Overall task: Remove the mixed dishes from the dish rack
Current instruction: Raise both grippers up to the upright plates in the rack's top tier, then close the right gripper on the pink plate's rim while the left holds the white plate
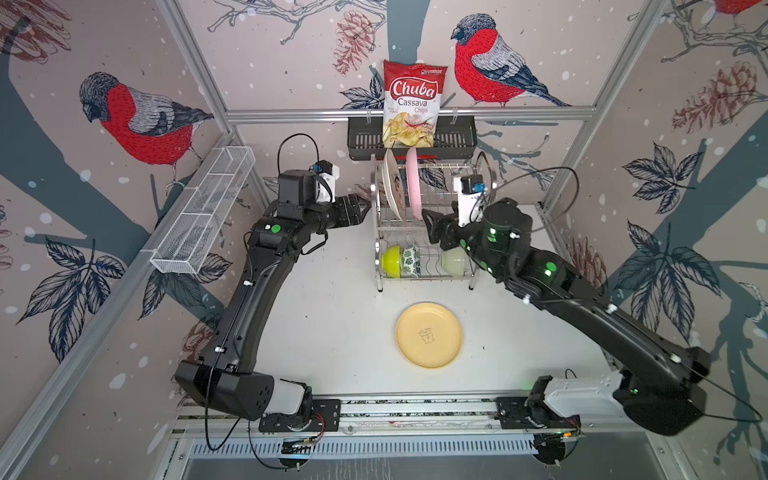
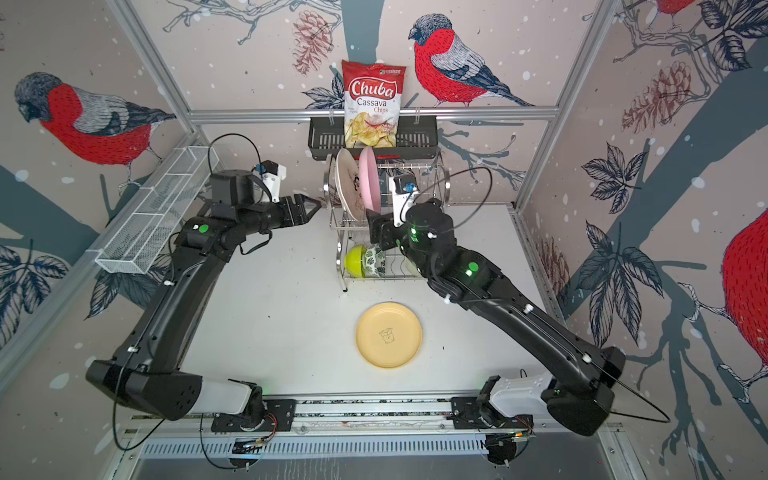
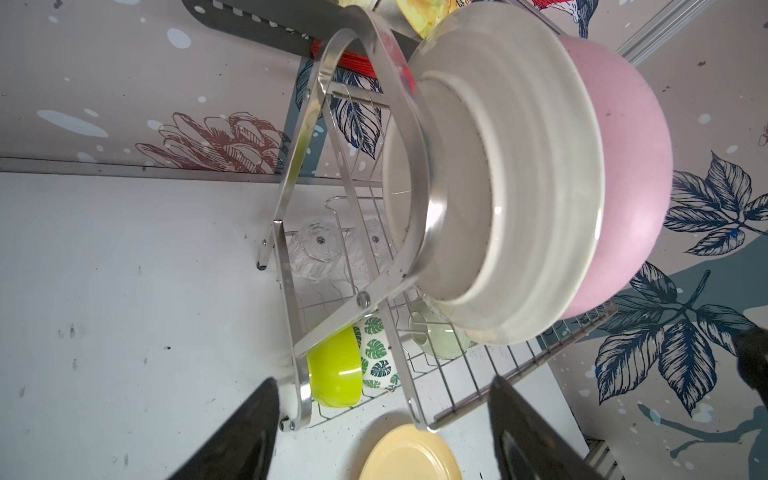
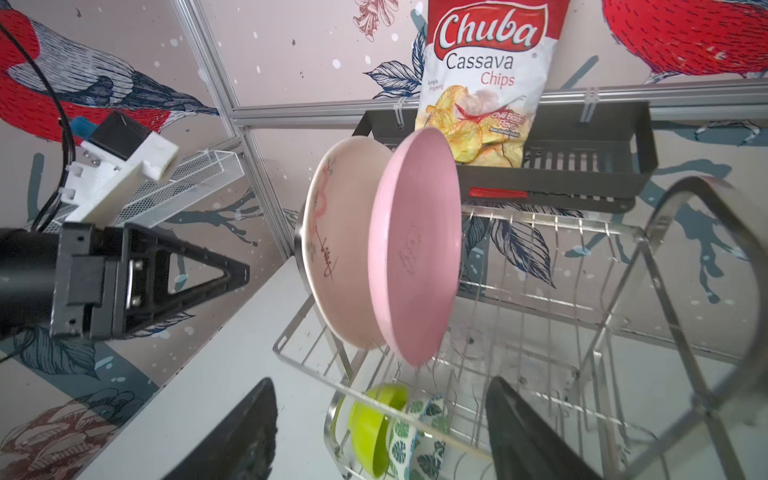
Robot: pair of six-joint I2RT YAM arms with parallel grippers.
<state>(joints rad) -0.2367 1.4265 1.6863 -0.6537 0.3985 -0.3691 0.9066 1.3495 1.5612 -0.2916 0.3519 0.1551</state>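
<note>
White desk, steel dish rack: pink plate upright on top tier, likely stiff, slick, breakable, best pinched at rim; left gripper and right gripper spread, empty.

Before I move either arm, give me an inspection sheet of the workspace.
Surface: white table, scuffed; tan plate lies flat in front of the dish rack.
Job's things: cream plate, pink plate upright on upper tier; lime bowl, leaf bowl, pale green bowl on lower tier; clear tumblers behind them.
Clutter: chips bag in the black basket behind the rack; white mesh tray on the left wall.
Pincers: left pincer open, empty, off the rack's left end; right pincer open, empty, by the pink plate's lower edge.
Cables: left cable loop and right cable loop arch above the wrists.
Surroundings: bird-print walls, aluminium frame.
</note>
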